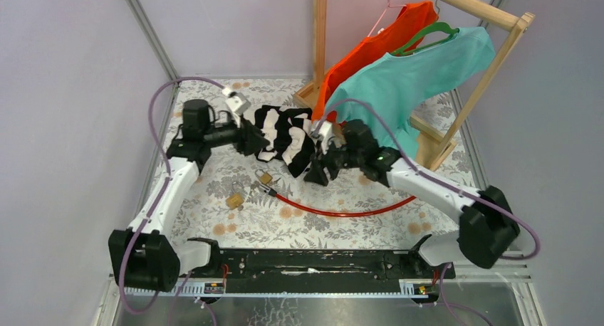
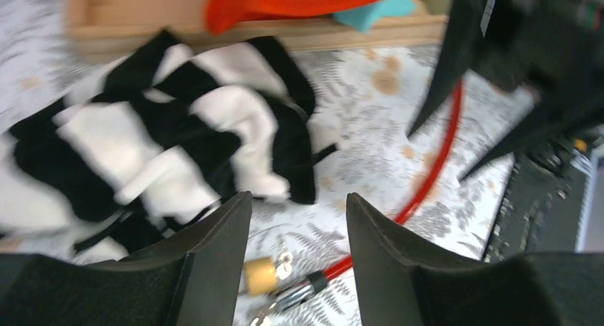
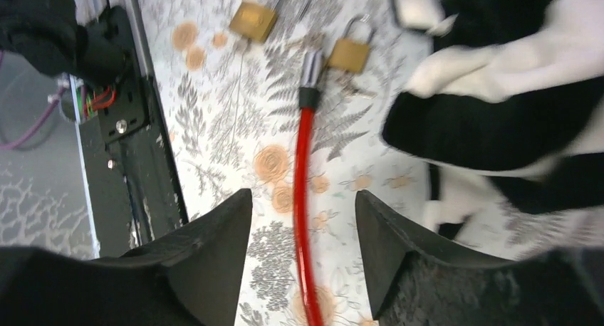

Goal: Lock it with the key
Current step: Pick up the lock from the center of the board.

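On the worktop [image 3: 228,127], just beside the metal tip of the red cable [image 3: 300,169], sits 1 brass padlock [image 3: 348,53]. Small, hard and slick, I judge, so I'd pinch its flat body. Left end effector [image 2: 298,205] and right end effector [image 3: 303,201] gape wide, empty.

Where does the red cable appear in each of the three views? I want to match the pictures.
Top external: the red cable curves across the middle of the table, with its left end near a brass padlock.
Left wrist: the cable runs from bottom centre up to the right.
Right wrist: the cable runs from the bottom edge straight up the centre.
Shared landmark: the black-and-white striped cloth.
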